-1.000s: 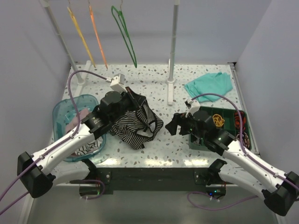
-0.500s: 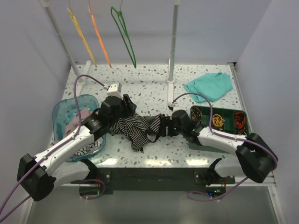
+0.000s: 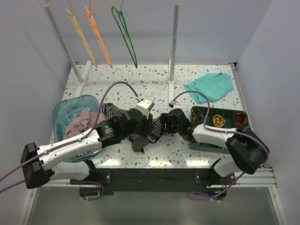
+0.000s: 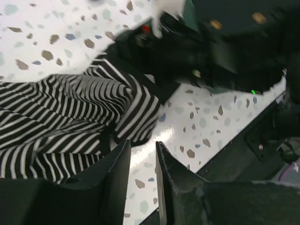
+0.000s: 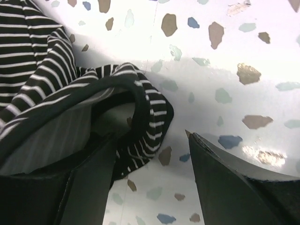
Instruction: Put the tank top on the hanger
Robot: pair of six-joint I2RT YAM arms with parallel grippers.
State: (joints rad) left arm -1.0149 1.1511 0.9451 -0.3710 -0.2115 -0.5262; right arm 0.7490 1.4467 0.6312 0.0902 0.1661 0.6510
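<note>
The striped tank top [image 3: 137,139] lies bunched on the table in the middle, partly under both arms. The green hanger [image 3: 124,36] hangs on the rack at the back. My left gripper [image 3: 151,128] reaches right across the top. In the left wrist view [image 4: 143,151] its jaws stand a narrow gap apart with only table between them, just past the top's edge [image 4: 70,108]. My right gripper [image 3: 161,123] meets it from the right. In the right wrist view [image 5: 152,140] it is wide open, with a dark-edged fold of the top [image 5: 140,117] against its left finger.
A blue basin [image 3: 61,111] at the left holds a mauve-pink garment [image 3: 82,119]. A teal cloth [image 3: 211,86] lies at the back right. A green compartment tray [image 3: 228,112] stands behind the right arm. Yellow [image 3: 79,33] and orange [image 3: 96,33] hangers hang beside the rack posts [image 3: 174,47].
My left arm has swung right across the tank top to meet the right gripper. The right gripper has closed in from the right onto the top's edge. The top is more spread out.
</note>
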